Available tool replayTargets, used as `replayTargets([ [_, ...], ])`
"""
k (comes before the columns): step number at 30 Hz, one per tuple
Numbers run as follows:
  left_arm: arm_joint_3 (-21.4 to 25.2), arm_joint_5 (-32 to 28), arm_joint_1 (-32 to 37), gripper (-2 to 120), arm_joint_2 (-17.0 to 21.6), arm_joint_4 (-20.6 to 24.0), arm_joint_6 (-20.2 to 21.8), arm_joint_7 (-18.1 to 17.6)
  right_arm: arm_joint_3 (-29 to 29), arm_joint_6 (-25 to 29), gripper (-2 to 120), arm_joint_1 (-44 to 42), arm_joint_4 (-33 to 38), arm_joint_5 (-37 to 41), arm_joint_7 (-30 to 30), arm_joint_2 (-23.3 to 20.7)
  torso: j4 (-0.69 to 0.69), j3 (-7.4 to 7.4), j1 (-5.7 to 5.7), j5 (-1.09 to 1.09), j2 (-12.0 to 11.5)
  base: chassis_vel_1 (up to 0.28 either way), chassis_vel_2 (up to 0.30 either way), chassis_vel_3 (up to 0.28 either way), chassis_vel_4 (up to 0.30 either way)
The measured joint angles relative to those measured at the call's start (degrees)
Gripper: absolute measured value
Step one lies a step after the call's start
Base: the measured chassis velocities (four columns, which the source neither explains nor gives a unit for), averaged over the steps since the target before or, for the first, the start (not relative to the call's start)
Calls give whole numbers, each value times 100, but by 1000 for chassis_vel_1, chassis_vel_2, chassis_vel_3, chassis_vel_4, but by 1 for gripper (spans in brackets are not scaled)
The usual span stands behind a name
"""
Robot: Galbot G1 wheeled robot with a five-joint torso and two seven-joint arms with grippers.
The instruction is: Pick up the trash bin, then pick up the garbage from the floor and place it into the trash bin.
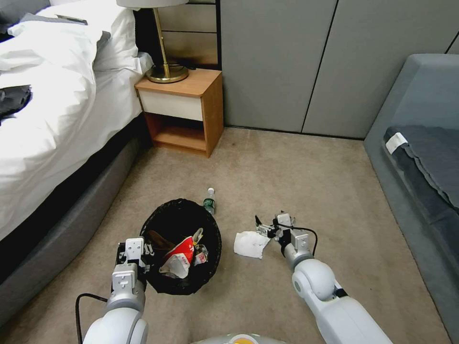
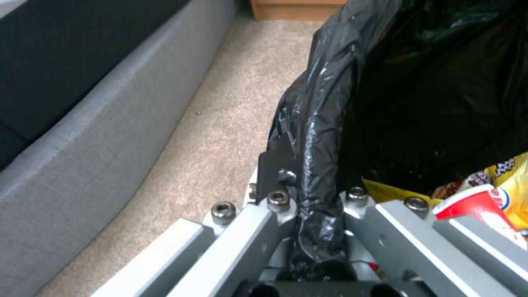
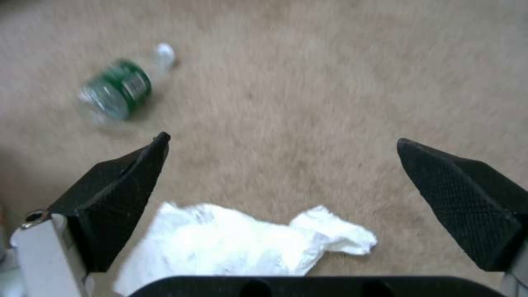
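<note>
Gripping the black-bagged round trash bin [image 1: 180, 246] at lower centre by its rim in my clamped left gripper [image 1: 135, 252], I am spreading my right gripper [image 1: 266, 227] over the crumpled white tissue [image 1: 250, 244], with the small green-labelled plastic bottle [image 1: 209, 200] also left on the carpet.

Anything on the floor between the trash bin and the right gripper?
Yes: a crumpled white tissue lies on the carpet between the trash bin and the open right gripper, seen in the head view.
</note>
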State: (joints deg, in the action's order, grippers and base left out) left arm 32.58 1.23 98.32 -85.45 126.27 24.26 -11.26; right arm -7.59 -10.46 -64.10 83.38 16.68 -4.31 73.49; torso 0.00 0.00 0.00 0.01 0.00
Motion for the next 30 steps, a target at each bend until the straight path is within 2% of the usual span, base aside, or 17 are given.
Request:
replayTargets([
  [3, -15, 19, 1, 0, -23, -39, 1, 0, 88, 187, 100, 339, -755, -213, 183, 158, 0, 0, 0, 0, 0, 0, 0, 0, 0],
  [9, -41, 33, -8, 0, -31, -67, 1, 0, 107, 308, 100, 584, -1412, -358, 335, 296, 0, 1, 0, -1, 0, 0, 0, 0, 0],
  [10, -48, 42, 4, 0, -27, -74, 3, -2, 70, 523, 100, 803, -2060, -542, 623, 420, -1, 0, 0, -1, 0, 0, 0, 0, 0],
  [14, -67, 70, 63, 0, -35, -74, 1, -4, 41, 571, 100, 956, -2412, -580, 930, 487, 0, 0, 0, -1, 0, 0, 0, 0, 0],
  [30, -52, 79, 121, 0, -36, -20, -7, -12, 10, 810, 100, 1143, -3154, -882, 1244, 725, 0, 0, 0, -1, 0, 0, 0, 0, 0],
])
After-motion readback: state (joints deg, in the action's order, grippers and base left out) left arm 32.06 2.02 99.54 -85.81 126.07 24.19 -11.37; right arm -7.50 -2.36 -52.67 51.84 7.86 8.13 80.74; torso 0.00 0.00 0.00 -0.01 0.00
